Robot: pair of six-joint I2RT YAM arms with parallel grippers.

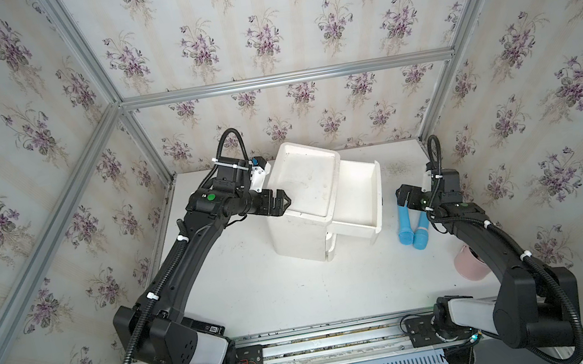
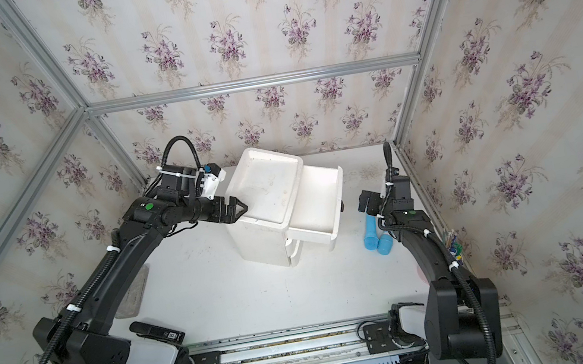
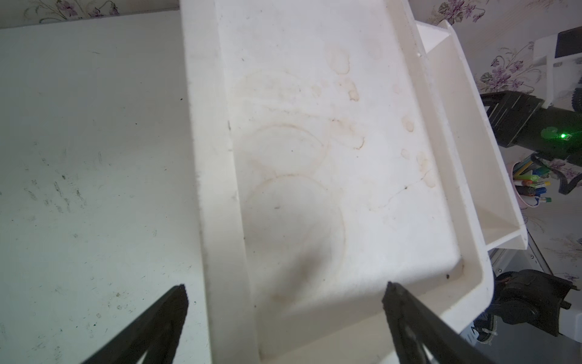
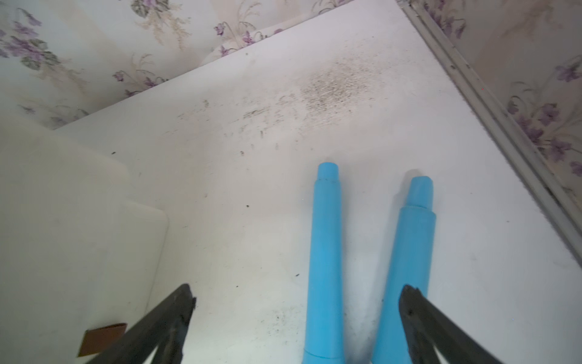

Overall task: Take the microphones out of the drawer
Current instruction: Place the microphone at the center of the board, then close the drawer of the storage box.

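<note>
Right wrist view: seeing the microphone (image 4: 324,252) lying flat on the table (image 4: 236,189), already out of the drawer (image 1: 355,189), with a second microphone (image 4: 409,252) just beside it and nearly parallel to it. Hovering over both with the right gripper (image 4: 297,293), fingers spread wide and holding nothing, with the first blue body lying between the fingertips and the second passing under one fingertip.

Finding both, in both top views, at about 3 o'clock from the drawer, with long axes running roughly from 12 to 6 o'clock, thick heads toward 6 o'clock and thin tails toward 12 o'clock under the gripper. Appearing to touch each other only at the heads.

Finding the left gripper (image 1: 281,204) also wide open and empty, at 9 o'clock of the cabinet (image 1: 299,244), straddling its top rim; clearly the farther arm.

Seeing only a bare white floor in the visible part of the drawer.

Judging the removal as done, with probably only a straight lift of the right arm remaining. Minding the drawer front at 9 o'clock of the microphones, the frame rail (image 4: 488,104) at 3 o'clock and the pink cup (image 1: 469,268) at 5 o'clock. Having open table toward 12 o'clock.
</note>
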